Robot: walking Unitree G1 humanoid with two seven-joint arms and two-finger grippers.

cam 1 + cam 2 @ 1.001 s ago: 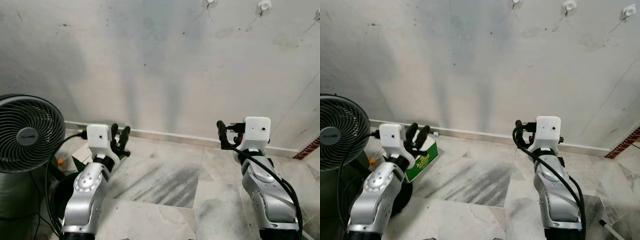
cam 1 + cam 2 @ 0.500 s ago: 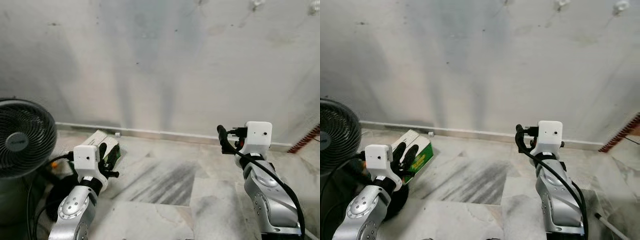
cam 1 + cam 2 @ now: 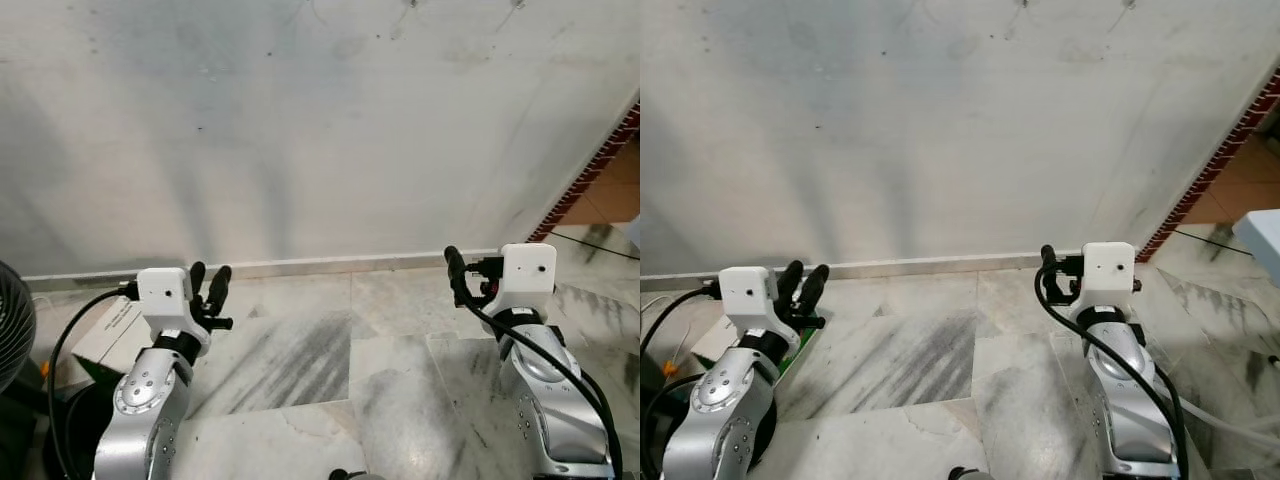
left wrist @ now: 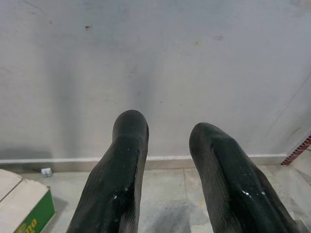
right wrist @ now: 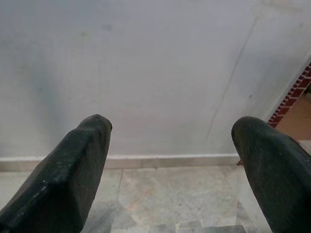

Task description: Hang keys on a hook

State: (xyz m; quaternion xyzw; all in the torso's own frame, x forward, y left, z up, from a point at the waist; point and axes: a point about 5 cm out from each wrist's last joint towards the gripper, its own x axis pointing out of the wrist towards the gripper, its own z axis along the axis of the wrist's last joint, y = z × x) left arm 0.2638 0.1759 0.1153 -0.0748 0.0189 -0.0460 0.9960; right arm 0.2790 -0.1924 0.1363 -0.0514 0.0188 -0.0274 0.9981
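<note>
Camera swung rightward since before; two empty end effectors, left [image 4: 167, 179] and right [image 5: 170, 184], fingers apart.

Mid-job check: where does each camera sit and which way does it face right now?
Left eye and right eye views: on the head, looking forward and down at the wall and marble floor; both arms show, left claw and right claw.
Left wrist view: on the left wrist, looking along its open fingers at the wall; green box beside.
Right wrist view: on the right wrist, open fingers facing the wall.
All share the skirting.
</note>
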